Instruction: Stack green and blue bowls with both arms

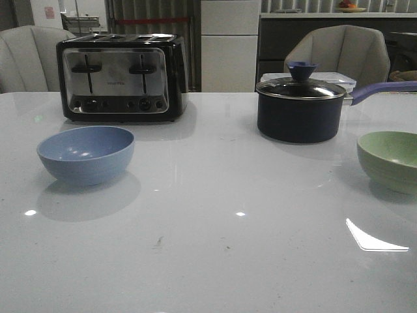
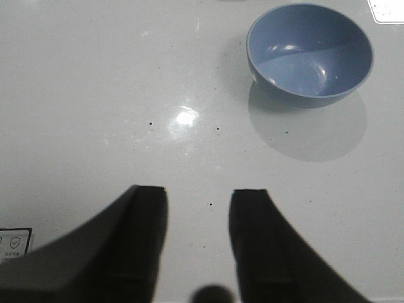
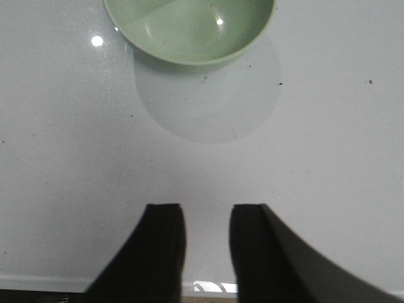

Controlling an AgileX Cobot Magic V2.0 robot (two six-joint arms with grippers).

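Observation:
The light blue bowl (image 1: 86, 154) stands upright on the white table at the left; it also shows in the left wrist view (image 2: 309, 53). The pale green bowl (image 1: 389, 160) stands upright at the right edge, partly cut off; it shows in the right wrist view (image 3: 189, 28). My left gripper (image 2: 199, 196) is open and empty above bare table, well short of the blue bowl. My right gripper (image 3: 207, 211) is open and empty above bare table, short of the green bowl. Neither arm shows in the front view.
A black-and-chrome toaster (image 1: 120, 77) stands at the back left. A dark navy lidded saucepan (image 1: 301, 107) with a long handle stands at the back right, near the green bowl. Chairs stand behind the table. The table's near edge (image 3: 38, 284) lies below my right gripper.

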